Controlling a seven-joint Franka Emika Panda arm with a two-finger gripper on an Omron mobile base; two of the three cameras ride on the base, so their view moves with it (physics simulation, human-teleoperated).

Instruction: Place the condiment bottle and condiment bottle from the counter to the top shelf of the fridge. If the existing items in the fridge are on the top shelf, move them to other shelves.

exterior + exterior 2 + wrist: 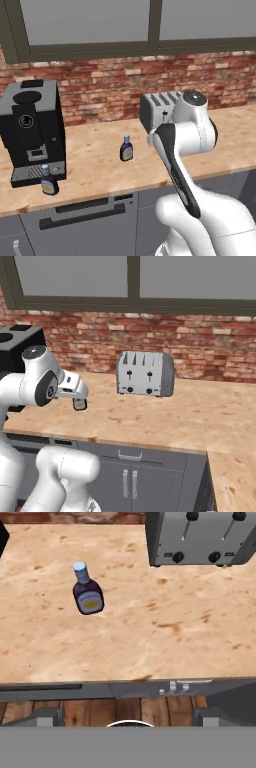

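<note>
Two dark condiment bottles with pale caps and yellow labels stand on the beige counter [95, 160]. One bottle [126, 148] [88, 592] is mid-counter, left of the toaster. The other bottle [48, 181] stands at the coffee machine's drip tray, near the front edge. My gripper [129, 716] hangs open above the counter's front edge, its fingertips wide apart and nothing between them. The mid-counter bottle lies ahead of it and to the left, well apart. In the right base view my white hand [71, 385] partly covers that bottle [79, 404]. The fridge, its shelves and the existing items are out of view.
A black coffee machine [34, 131] stands at the counter's left. A silver toaster [145, 374] [200, 537] sits against the brick wall. Grey cabinet fronts and a drawer handle [82, 216] run below the counter edge. The counter turns a corner at the right [235, 476].
</note>
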